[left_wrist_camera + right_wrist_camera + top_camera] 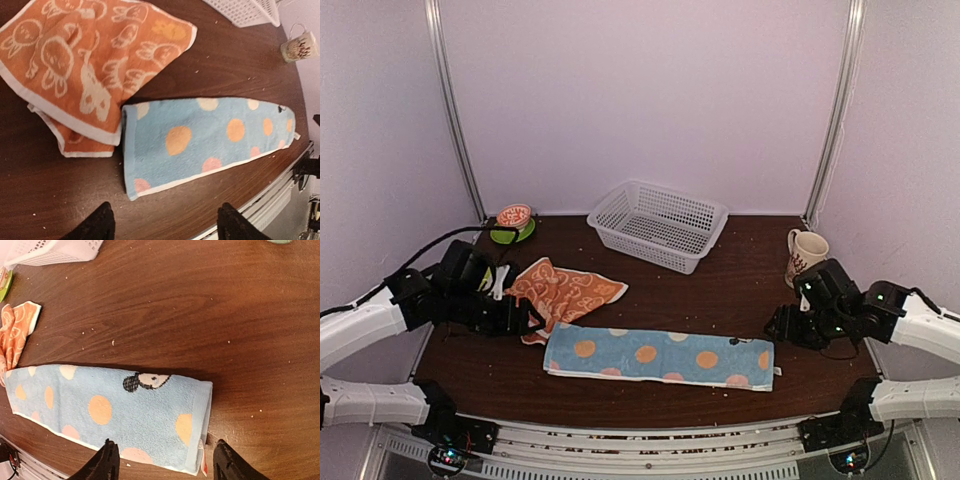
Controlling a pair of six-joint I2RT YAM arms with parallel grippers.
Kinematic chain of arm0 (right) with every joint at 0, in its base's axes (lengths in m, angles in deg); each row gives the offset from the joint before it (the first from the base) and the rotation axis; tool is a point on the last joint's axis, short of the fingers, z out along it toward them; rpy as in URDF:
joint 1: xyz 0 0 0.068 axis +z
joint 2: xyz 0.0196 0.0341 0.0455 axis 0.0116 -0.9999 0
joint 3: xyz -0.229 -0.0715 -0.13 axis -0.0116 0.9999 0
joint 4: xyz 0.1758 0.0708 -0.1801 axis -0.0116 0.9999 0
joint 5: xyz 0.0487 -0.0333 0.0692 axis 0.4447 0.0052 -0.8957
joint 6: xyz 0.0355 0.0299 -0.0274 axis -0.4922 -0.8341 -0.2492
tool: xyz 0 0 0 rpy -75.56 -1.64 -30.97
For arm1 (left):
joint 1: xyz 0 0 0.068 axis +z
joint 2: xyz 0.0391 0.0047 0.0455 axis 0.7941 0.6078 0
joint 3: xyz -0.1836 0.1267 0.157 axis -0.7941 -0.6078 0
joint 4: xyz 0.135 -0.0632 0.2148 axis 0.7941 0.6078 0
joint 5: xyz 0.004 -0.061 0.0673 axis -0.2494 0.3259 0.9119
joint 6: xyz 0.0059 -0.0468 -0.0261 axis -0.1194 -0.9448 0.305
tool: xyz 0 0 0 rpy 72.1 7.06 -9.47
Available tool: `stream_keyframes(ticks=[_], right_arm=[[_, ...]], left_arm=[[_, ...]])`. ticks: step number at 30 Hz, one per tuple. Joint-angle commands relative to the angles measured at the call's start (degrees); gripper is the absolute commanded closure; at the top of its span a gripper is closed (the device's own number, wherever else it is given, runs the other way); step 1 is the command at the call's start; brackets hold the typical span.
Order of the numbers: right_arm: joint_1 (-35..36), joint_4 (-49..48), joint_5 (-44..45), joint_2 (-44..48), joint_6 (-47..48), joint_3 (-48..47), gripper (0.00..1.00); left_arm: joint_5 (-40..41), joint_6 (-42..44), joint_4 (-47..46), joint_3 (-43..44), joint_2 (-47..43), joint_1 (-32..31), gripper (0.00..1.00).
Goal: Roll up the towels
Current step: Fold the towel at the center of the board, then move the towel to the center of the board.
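A light blue towel [658, 355] with peach and pink dots lies folded in a long flat strip near the table's front edge. It also shows in the left wrist view [200, 140] and the right wrist view [110, 407]. An orange-red towel [563, 291] with white pattern lies crumpled behind its left end; it fills the upper left of the left wrist view [85, 60]. My left gripper [525, 322] is open and empty above the blue towel's left end. My right gripper [782, 328] is open and empty above the towel's right end [200, 425].
A white plastic basket [658, 224] stands at the back middle. A patterned mug [805, 255] stands at the back right. A green dish with a small red cup [513, 222] sits at the back left. The table's front edge [650, 410] runs close under the blue towel.
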Motion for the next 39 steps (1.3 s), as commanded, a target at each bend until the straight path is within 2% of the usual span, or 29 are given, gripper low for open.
stream_keyframes(ticks=[1, 6, 10, 18, 22, 28, 34, 37, 39], right_arm=[[0.39, -2.15, 1.77, -3.80, 1.68, -1.23, 0.39], [1.55, -12.31, -1.39, -12.77, 0.09, 1.00, 0.46], [4.95, -15.09, -1.00, -18.51, 1.31, -0.76, 0.50], [5.03, -10.79, -3.84, -30.07, 3.23, -1.88, 0.51], [1.93, -6.20, -3.85, -32.92, 4.04, -1.33, 0.50], [-3.04, 1.35, -2.27, -37.40, 7.59, -5.67, 0.49], [-7.50, 10.93, 4.80, -37.61, 10.88, -11.86, 0.43], [-11.31, 12.68, 8.17, -35.32, 12.49, -13.33, 0.40], [-10.67, 12.73, 9.62, -32.19, 12.71, -15.52, 0.40]], left_arm=[[-1.03, 2.05, -3.62, 4.91, 4.61, -1.10, 0.35], [-4.42, 1.89, -15.53, 10.47, 20.73, -8.06, 0.50], [-6.28, 1.10, -20.33, 11.73, 29.45, -9.40, 0.55], [-3.95, 0.39, -21.24, 8.77, 27.62, -9.38, 0.54], [-0.37, 0.86, -19.42, 8.45, 25.59, -9.44, 0.51], [1.00, 1.27, -21.04, 8.77, 25.74, -9.38, 0.51], [-0.84, 1.29, -23.74, 8.03, 27.43, -9.40, 0.51], [-1.51, 1.61, -24.48, 7.88, 28.33, -9.38, 0.51], [-2.40, 1.82, -24.68, 8.21, 28.96, -9.39, 0.51]])
